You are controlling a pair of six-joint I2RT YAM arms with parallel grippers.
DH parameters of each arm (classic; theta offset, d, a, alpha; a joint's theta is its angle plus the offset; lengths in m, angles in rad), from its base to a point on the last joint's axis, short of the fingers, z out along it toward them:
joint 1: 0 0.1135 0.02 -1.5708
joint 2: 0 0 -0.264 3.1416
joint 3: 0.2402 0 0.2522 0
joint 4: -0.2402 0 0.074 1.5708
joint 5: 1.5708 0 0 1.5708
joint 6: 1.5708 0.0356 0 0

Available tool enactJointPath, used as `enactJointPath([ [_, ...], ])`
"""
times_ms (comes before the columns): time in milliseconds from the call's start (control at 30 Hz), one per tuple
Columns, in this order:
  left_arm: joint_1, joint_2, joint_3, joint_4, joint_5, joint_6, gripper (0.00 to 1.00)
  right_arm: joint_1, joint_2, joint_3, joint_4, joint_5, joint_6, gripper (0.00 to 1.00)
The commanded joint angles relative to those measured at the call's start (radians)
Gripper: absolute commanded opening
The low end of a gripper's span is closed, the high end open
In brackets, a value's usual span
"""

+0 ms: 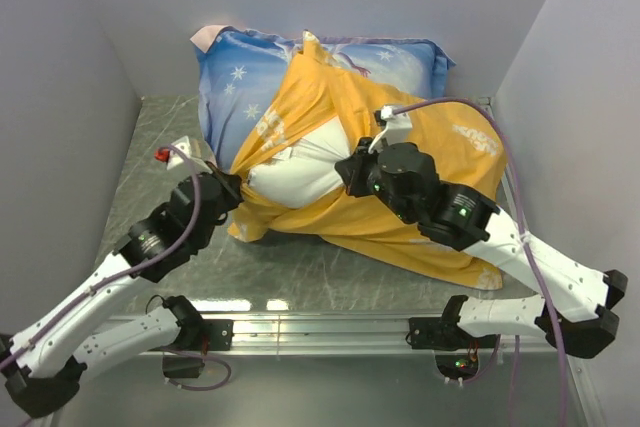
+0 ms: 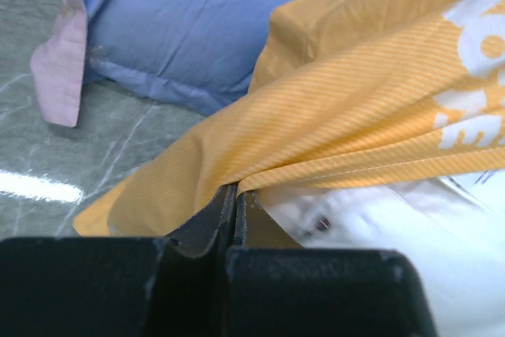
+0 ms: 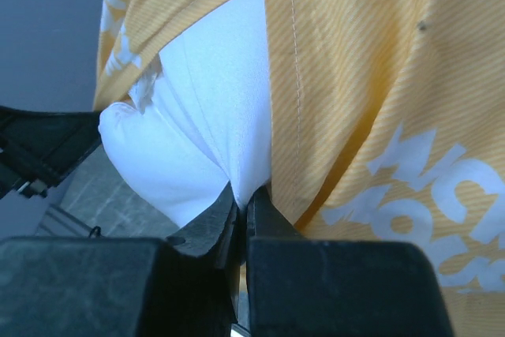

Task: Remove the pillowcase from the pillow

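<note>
I judge it about half done: my left gripper (image 2: 235,196) clamped on the pillowcase (image 1: 330,97) hem, my right gripper (image 3: 243,197) pinching the pillow (image 1: 300,175), half-bared mid-worktop (image 1: 300,269), the rest sheathed.

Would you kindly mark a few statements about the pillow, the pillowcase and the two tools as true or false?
1. The left tool is shut on the yellow pillowcase. True.
2. The right tool is open, clear of everything. False: it is shut on the white pillow.
3. The pillow is entirely out of the pillowcase. False: only part shows through the opening; the case wraps the rest.
4. A blue pillow with snowflakes lies behind the pillowcase. True.
</note>
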Motion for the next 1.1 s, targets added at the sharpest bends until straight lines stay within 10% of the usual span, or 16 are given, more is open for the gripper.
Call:
enactJointPath([
  [0,0.15,-0.041,-0.069,-0.019,0.012,0.095,0.01,-0.012,-0.129,0.033,0.031,0.119,-0.01,0.0],
  [367,0.331,-0.073,-0.321,0.203,0.348,0.04,0.02,-0.069,-0.179,0.092,0.026,0.029,-0.029,0.0],
  [433,0.332,-0.087,-0.318,0.245,0.396,0.049,0.13,-0.069,-0.176,0.047,0.033,-0.034,-0.026,0.0],
  [567,0.334,-0.096,-0.2,0.228,0.467,0.09,0.65,-0.055,-0.189,-0.124,0.112,-0.137,0.012,0.0],
  [1067,0.334,-0.093,0.058,0.113,0.534,0.227,0.78,0.132,-0.186,-0.347,0.203,-0.029,0.088,0.0],
])
